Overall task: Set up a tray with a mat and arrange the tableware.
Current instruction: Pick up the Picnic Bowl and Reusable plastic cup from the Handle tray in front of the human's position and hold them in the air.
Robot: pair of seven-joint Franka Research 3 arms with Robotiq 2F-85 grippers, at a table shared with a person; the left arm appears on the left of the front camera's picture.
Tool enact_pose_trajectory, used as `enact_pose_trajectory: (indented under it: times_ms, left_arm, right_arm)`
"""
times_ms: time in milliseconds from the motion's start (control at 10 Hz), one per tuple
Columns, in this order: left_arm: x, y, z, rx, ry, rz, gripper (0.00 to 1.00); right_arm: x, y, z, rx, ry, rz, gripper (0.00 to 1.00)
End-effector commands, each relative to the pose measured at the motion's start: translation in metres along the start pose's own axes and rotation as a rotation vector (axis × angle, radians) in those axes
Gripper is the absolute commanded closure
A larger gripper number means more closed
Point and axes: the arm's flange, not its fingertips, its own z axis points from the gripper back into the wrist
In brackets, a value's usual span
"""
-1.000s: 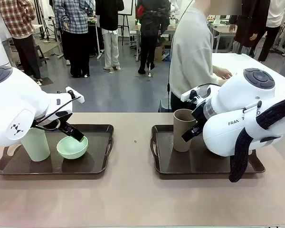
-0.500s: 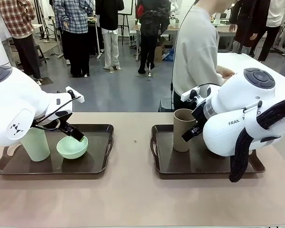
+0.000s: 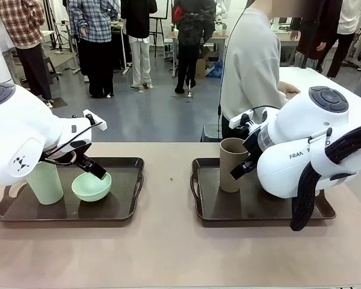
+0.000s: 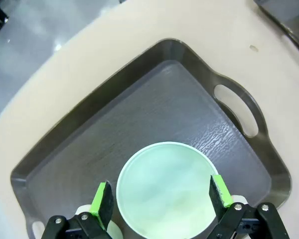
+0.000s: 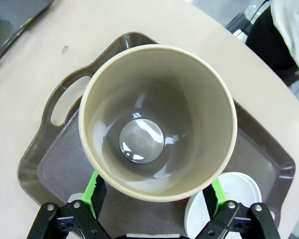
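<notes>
Jaws on the left gripper [image 4: 161,196] stand spread wide, green pads [image 4: 102,201] flanking the mint green bowl [image 4: 164,186] at either side of its rim. We cannot tell whether they touch it; the bowl sits flat on the left tray [image 4: 239,107], toward its middle. The right gripper [image 5: 155,191] is likewise spread, straddling the tan-brown tumbler [image 5: 157,119], which stands upright near the left end of the right tray [image 5: 65,99], with the white bowl [image 5: 229,191] just to its right. The mint green tumbler [image 3: 44,182] stands upright at the left end of the left tray. Both trays lie on the table [image 3: 168,253], well apart, each floored with a grained dark surface that we take for the mat. Judgement: each tray now carries one tumbler and one bowl, so arranging looks close to done and neither piece is clamped. The next move calls for drawing each gripper straight back off its piece, keeping the fingers clear of the rims; the tall tumbler is the likelier to tip.
</notes>
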Motion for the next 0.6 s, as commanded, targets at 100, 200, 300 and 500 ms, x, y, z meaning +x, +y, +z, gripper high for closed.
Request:
enact_pose_trajectory:
  times_ms: [100,200,300,500]
  left_arm:
    - [0.000,0.000,0.000,0.000,0.000,0.000,0.00]
    - [0.000,0.000,0.000,0.000,0.000,0.000,0.00]
    - [0.000,0.000,0.000,0.000,0.000,0.000,0.00]
    - [-0.018,0.004,0.025,0.048,-0.044,-0.008,0.00]
  right_arm:
    - [0.000,0.000,0.000,0.000,0.000,0.000,0.00]
    - [0.000,0.000,0.000,0.000,0.000,0.000,0.00]
    - [0.000,0.000,0.000,0.000,0.000,0.000,0.00]
    - [-0.017,0.004,0.022,-0.011,0.057,-0.060,0.00]
